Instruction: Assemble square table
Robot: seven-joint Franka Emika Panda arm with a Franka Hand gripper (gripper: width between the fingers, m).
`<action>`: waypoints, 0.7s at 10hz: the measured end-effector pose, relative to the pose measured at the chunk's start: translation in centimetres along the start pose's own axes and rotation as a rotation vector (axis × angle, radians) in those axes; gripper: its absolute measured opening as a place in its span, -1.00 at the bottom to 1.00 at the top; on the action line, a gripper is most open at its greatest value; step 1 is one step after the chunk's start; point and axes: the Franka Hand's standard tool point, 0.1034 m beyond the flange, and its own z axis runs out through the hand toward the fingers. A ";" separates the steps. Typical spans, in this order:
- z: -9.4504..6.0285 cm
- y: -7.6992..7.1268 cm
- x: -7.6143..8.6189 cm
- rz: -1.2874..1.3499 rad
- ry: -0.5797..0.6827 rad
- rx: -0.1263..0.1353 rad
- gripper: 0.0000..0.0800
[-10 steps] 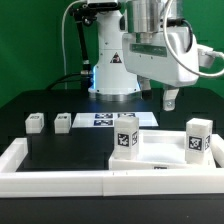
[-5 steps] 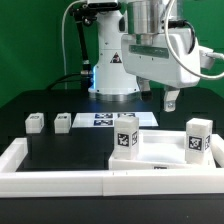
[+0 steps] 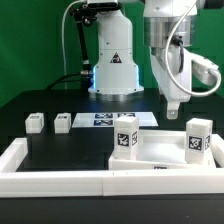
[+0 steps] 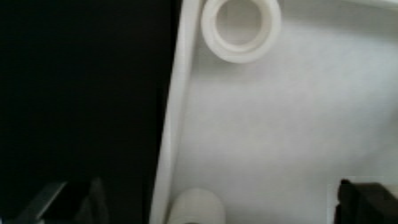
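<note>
Now my claw (image 3: 173, 108) has swung upright, upper right, jaws apart and empty over the flat white square plastic tabletop (image 3: 160, 152), seemingly poised for a pick.

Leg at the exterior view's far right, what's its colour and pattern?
White leg with a black-and-white tag; best in the exterior view.

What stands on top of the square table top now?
An upright tagged leg and a second leg stand on the table top. Their bases hide whether they are screwed in.

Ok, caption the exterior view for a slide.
Arm above the white tabletop with two upright legs; two loose legs on the black table.
</note>
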 end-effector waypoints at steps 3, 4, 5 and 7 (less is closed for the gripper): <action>0.5 0.2 0.0 -0.006 0.004 -0.013 0.62; 0.5 0.2 0.0 -0.007 0.004 -0.013 0.62; 0.6 0.2 0.0 -0.007 0.004 -0.014 0.62; 0.9 0.6 0.2 -0.001 0.008 -0.017 0.62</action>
